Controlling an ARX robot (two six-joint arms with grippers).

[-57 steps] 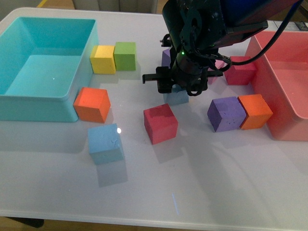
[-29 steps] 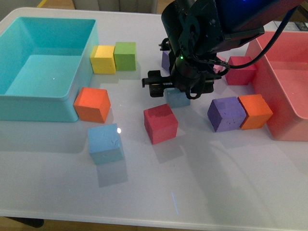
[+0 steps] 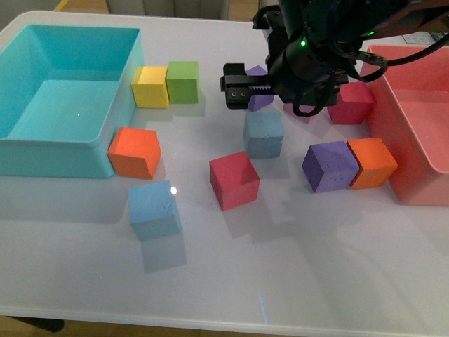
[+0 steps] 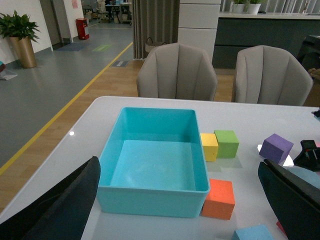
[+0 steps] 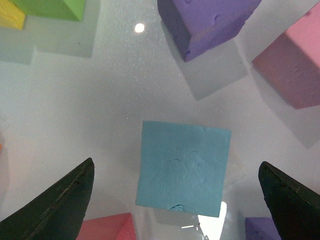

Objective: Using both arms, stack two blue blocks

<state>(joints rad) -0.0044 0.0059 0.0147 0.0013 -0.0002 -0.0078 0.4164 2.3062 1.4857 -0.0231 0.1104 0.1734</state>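
Right gripper (image 5: 175, 165): fingers (image 5: 60, 200) wide apart, holding nothing.
Left gripper (image 4: 177, 162): wide apart too, empty.
Blue block (image 5: 182, 175): on the table below the right fingers, touching neither.
Other blue block (image 3: 153, 208): well apart from them.
Feel: looks light and squashy; pinch two flat sides gently.

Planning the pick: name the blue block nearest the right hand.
The mid-table blue block, directly under the right hand, behind the red cube. The other blue block lies near the front edge.

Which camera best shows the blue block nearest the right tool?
Right wrist view: the blue block sits centred, top face fully visible. Front view shows it whole but smaller. Left wrist view doesn't clearly show it.
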